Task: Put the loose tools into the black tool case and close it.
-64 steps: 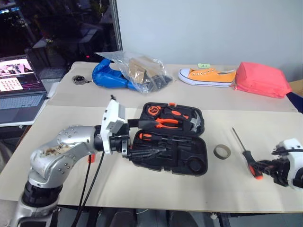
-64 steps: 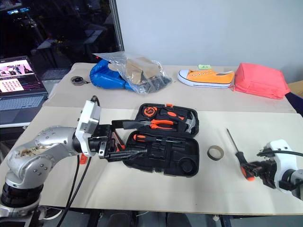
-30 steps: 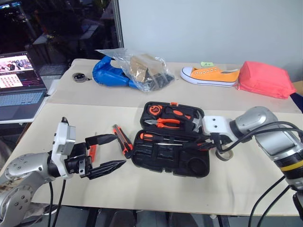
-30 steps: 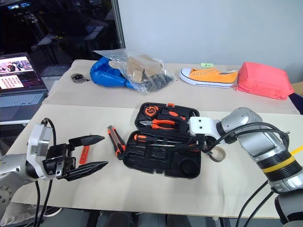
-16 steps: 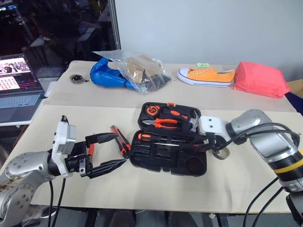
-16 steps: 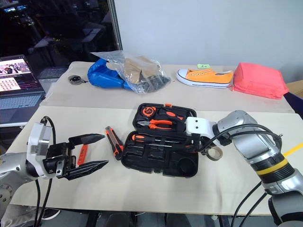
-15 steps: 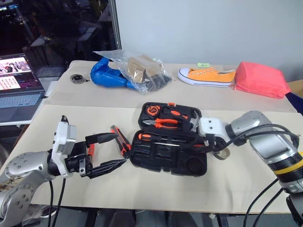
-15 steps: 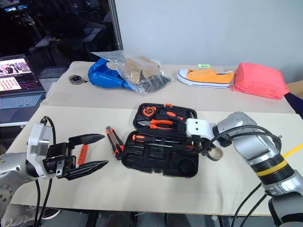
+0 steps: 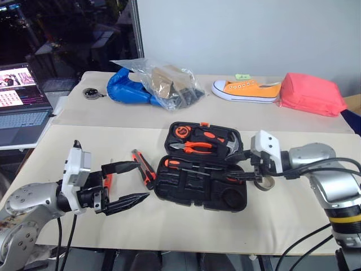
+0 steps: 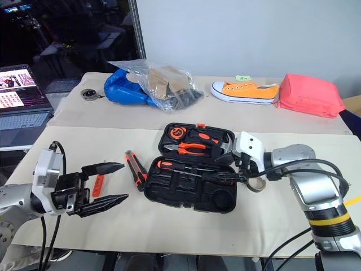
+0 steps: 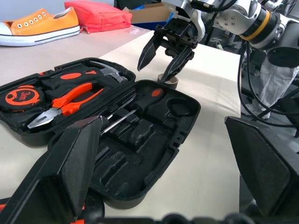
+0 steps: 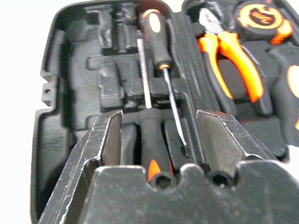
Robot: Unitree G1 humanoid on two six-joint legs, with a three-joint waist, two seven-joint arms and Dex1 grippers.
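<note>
Beige worktop [image 9: 186, 226] carries the open black case [image 9: 203, 186] at its middle. A second ago the right gripper [image 10: 231, 168] reached into the case; now it sits back at the case's right edge, fingers apart and empty. Two screwdrivers [image 12: 156, 84] lie side by side in the case's recesses, long axes running left to right across the case, handles at opposite ends. So that tool looks stowed. Still loose: the knife [image 9: 143, 168] just left of the case, lying front to back, and the tape roll [image 9: 266, 182] behind the right gripper. The left gripper [image 9: 125, 182] hovers near the knife, fingers wide apart.
</note>
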